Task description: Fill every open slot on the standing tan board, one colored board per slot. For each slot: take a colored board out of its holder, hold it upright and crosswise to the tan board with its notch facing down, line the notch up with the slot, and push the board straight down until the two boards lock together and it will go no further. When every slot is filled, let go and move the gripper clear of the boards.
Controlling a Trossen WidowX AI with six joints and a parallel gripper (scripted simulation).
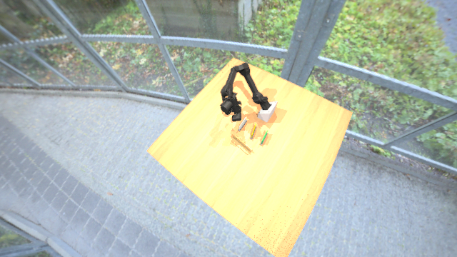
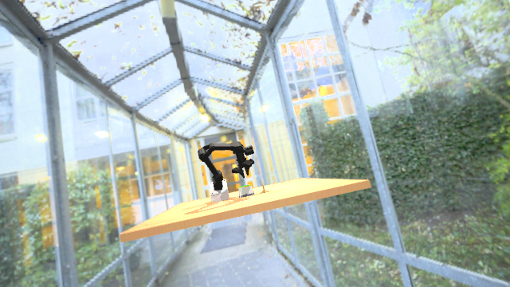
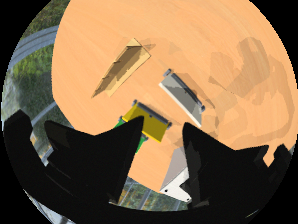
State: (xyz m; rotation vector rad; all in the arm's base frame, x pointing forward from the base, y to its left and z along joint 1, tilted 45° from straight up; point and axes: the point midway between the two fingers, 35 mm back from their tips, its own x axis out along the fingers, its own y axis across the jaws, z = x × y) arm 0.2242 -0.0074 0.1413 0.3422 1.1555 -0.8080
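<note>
Three boards beside standing board

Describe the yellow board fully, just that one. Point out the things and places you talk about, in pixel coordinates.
The yellow board (image 1: 253, 130) (image 3: 154, 128) is a thin, flat, plain-looking panel, its material unclear. It stands upright in a dark holder (image 3: 151, 115) with knobby ends, between the white board (image 3: 181, 97) and the green board (image 1: 264, 137) (image 3: 139, 145). The gripper (image 3: 164, 123) is not holding it. Its notch cannot be made out.

The worktop is surrounded by a walkway framed in metal bars. Beyond its right edge in the exterior view, a clipped hedge is seen; past its far edge, a glazed doorway is set.
</note>
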